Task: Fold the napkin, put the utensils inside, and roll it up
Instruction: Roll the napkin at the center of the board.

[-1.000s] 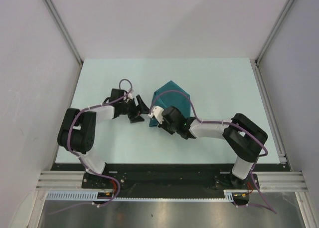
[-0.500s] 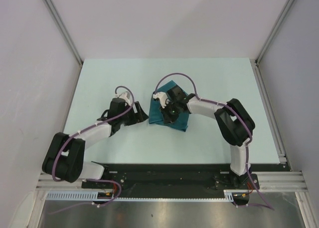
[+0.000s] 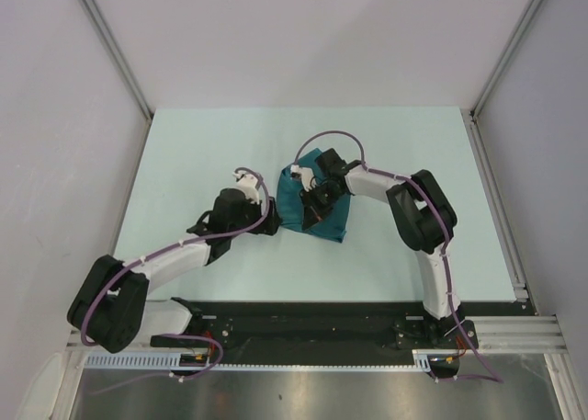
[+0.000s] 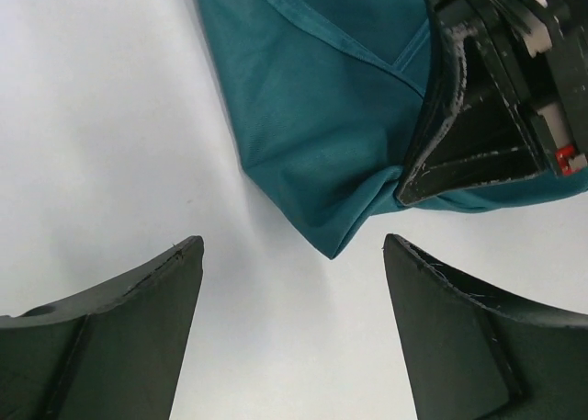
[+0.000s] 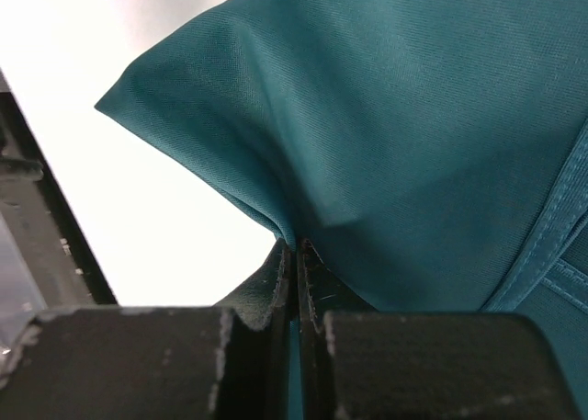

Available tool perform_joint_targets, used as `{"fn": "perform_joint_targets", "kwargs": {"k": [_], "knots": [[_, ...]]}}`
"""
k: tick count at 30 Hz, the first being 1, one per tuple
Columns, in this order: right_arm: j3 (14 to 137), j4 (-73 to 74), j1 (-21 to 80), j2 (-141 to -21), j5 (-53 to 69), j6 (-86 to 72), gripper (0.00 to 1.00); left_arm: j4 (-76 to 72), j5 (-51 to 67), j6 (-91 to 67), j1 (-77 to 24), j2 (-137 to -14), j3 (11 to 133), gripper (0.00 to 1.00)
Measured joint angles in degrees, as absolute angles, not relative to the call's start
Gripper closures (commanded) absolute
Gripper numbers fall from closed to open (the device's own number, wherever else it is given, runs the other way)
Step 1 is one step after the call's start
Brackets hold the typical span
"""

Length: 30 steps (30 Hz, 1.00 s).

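- Centre of the worktop (image 3: 184,163): the napkin (image 3: 333,222) lies part-folded, dark teal, its loose near-left corner pointing toward the left arm. No fork shows in any view.
- Your right fingers (image 5: 266,287) are pressed together on a raised ridge of the cloth, pinching a fold with only fabric between them.
- Your left fingers (image 4: 129,310) are spread wide just beside that corner, one on either side of it, holding and touching nothing.
- The step in hand looks like the fold. To do it well, carry the pinched layer low and flat across the cloth so the edges meet, rather than lifting high and bunching it.
- Bring the left fingers down on the loose corner to pin it before the right pulls, or the whole napkin is likely to slide.
- Let go only once the layer lies flat, then smooth the crease before looking for the fork.
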<state>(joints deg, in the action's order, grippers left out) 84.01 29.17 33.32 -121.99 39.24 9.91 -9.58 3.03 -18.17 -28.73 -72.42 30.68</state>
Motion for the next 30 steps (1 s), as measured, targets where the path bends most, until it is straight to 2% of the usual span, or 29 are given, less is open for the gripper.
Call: {"fn": "perform_joint_targets", "kwargs": {"k": [20, 30], "knots": [[88.97, 34.72, 29.65, -127.83, 48.97, 7.99, 1.0, -17.04, -0.73, -0.32, -37.01, -82.19, 32.8, 0.16], [89.45, 35.68, 29.12, -128.6, 50.24, 7.95, 1.0, -18.13, -1.21, 1.58, -37.28, -85.67, 34.7, 0.27]]}}
